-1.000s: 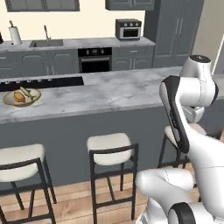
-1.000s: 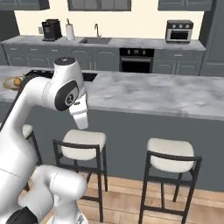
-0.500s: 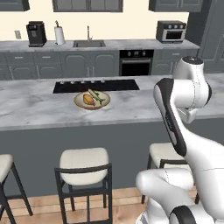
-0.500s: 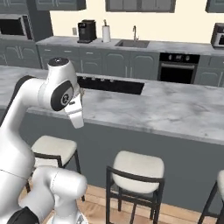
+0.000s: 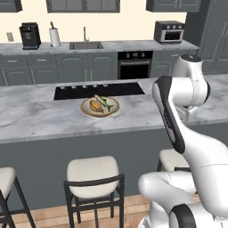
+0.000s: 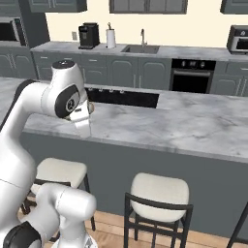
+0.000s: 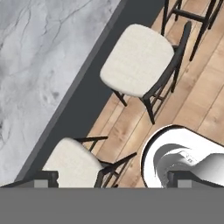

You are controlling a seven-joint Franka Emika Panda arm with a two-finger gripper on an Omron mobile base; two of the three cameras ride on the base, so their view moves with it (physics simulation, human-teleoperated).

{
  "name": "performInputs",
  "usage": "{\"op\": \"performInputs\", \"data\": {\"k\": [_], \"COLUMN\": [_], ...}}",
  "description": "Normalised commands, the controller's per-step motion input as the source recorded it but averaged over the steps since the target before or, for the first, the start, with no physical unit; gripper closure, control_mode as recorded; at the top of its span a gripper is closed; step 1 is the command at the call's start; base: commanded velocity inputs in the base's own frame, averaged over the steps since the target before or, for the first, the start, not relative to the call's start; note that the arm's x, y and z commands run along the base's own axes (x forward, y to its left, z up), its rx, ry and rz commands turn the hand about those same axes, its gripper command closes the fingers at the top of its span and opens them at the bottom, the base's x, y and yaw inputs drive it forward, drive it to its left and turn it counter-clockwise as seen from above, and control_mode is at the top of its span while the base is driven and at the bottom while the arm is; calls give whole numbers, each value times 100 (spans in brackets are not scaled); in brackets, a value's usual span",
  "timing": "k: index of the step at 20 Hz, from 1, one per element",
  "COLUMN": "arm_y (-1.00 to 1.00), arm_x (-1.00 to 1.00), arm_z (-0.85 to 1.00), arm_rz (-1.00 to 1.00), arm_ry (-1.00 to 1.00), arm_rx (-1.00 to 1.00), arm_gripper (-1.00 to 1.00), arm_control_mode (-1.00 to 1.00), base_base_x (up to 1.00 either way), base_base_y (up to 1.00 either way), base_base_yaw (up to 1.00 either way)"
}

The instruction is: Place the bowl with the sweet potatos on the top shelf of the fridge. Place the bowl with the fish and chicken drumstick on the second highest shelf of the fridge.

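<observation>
A shallow tan bowl (image 5: 100, 107) holding the green fish (image 5: 105, 102) and the golden-brown chicken drumstick (image 5: 95, 106) sits on the marble island counter (image 5: 53, 116), just in front of the black cooktop. My gripper (image 7: 113, 179) is open with nothing between its fingertips. It hangs off the counter's near edge and points down at the stools and the wooden floor. In the right base view the gripper (image 6: 85, 127) sits under the folded wrist, at the counter's edge. The bowl with the sweet potatos is out of view; the fridge is partly in view at the top right of the left base view.
Cushioned dark-framed stools (image 5: 92, 174) (image 6: 159, 193) (image 7: 138, 59) stand along the island's near side. The cooktop (image 5: 99, 90) is set into the island. On the back counter are a sink (image 5: 86, 45), a coffee machine (image 5: 30, 35), a paper towel roll (image 5: 54, 37) and a toaster oven (image 5: 169, 31).
The base has driven sideways, so the whole scene has shifted right in both base views and the tan bowl now lies near mid-frame. The gripper stays open.
</observation>
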Motion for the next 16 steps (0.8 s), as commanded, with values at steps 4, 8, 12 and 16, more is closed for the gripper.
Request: {"op": "performInputs", "data": {"k": [4,8,12,16], "arm_y": [90,71,3,35], "arm_x": [100,100,100,83], "arm_z": [-17,-36,-48,-8], "arm_rz": [12,27,41,5], "arm_ry": [-15,-2,0,6], "arm_rx": [0,7,26,1], "arm_gripper": [-100,-100,-100,-100], "arm_control_mode": [-100,-100,-100,-100], "base_base_x": [0,0,0,0], "base_base_y": [0,0,0,0], "base_base_yaw": [0,0,0,0]}}
